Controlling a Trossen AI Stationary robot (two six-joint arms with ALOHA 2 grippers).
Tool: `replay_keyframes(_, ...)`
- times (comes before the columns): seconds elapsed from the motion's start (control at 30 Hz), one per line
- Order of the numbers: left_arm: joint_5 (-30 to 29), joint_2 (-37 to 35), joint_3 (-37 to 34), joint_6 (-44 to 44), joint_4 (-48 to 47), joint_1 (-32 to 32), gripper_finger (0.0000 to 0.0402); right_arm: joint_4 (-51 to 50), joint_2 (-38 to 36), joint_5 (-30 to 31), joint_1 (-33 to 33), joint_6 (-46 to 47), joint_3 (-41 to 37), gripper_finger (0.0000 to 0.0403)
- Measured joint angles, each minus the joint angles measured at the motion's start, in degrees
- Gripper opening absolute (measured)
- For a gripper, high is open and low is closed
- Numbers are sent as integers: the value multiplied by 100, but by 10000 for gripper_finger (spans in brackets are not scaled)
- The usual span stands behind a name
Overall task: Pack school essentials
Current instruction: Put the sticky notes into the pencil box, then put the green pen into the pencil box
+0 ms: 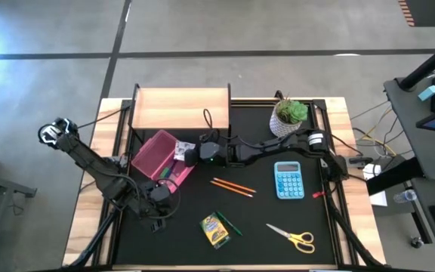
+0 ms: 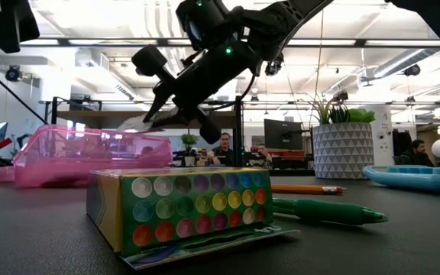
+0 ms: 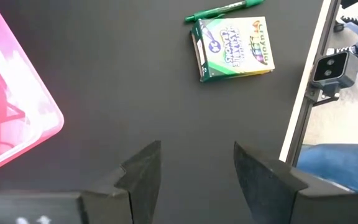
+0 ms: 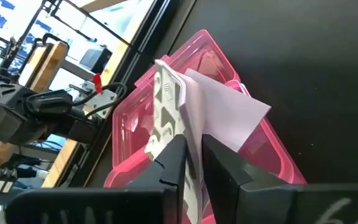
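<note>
My right gripper hangs over the pink bin's right end, shut on a small white patterned square pad with a lavender sheet. My left gripper waits open, low over the black mat near the bin's near corner. Lying flat on the mat are two orange pencils, the yellow-green crayon box with a green pen beside it, and yellow-handled scissors. The left wrist view shows the crayon box ahead of the open fingers. My right gripper pinches the pad's lower edge between its two fingers, which lie flat against its two faces. The pad stands on edge beyond the fingertips, lifted clear above the open pink bin. In the low view the gripper slants downward over the bin.
A blue calculator lies on the mat's right side, a potted plant at the far right. A wooden tray stands behind the bin. Metal rails frame the mat. Bare mat lies between bin, pencils and crayon box.
</note>
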Motion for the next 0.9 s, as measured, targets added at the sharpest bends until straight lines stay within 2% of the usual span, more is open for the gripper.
replay_keyframes(0.27, 0, 2, -59, -14, 4, -2, 183, 8, 0, -141, 0, -4, 0, 138)
replay_keyframes(0.4, 0, 2, -61, -49, 9, -2, 183, -180, -65, -219, 0, -96, 0, 167)
replay_keyframes(0.6, -29, 9, -67, -51, 44, -2, 183, -787, -392, -663, 81, -357, 0, 177)
replay_keyframes(0.9, -450, 256, -67, -49, 134, -7, 183, -3024, -1113, -753, 848, -1243, 2, 161)
